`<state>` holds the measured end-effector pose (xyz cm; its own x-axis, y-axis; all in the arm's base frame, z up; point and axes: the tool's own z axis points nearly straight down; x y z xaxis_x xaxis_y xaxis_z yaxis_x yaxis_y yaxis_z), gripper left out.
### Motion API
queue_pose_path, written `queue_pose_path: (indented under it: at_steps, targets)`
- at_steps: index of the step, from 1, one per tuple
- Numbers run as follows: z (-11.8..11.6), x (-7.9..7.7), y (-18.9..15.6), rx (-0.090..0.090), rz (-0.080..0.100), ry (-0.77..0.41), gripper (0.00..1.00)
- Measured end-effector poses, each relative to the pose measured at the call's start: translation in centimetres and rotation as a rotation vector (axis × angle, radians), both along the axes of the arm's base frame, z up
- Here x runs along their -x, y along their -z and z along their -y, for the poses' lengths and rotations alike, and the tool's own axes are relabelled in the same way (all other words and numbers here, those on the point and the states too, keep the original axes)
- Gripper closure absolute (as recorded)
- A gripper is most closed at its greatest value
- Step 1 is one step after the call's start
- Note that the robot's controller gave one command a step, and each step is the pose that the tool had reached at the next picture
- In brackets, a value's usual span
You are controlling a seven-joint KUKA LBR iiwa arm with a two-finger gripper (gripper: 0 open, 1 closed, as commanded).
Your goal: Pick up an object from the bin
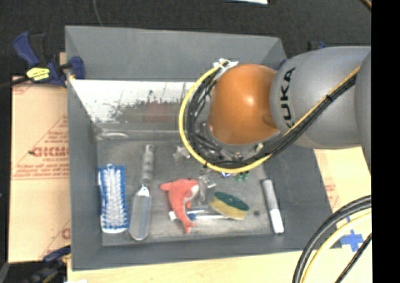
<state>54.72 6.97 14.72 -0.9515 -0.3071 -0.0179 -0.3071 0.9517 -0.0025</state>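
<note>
Hand (pixel 204 186): down in mid-bin (pixel 80 169) under the orange cover (pixel 240 104); released or clenched, cannot tell.
Nearest thing: red fish-shaped toy (pixel 178 197), front centre of the floor, just left of the hand.
Right of it: green-and-yellow pad (pixel 230 205), then white marker (pixel 272 205).
Left side: blue-bristled brush (pixel 112 199), grey brush (pixel 141 210).

A red fish-shaped toy (pixel 177 198) lies flat on the floor of the bin (pixel 169 50), near its front wall, about midway along.
</note>
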Motion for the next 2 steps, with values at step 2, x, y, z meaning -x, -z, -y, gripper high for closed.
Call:
queue_pose_path:
  at_steps: [2]
  targets:
    - [-4.3, -1.7, 7.7, 0.008, -0.001, -0.356, 0.0]
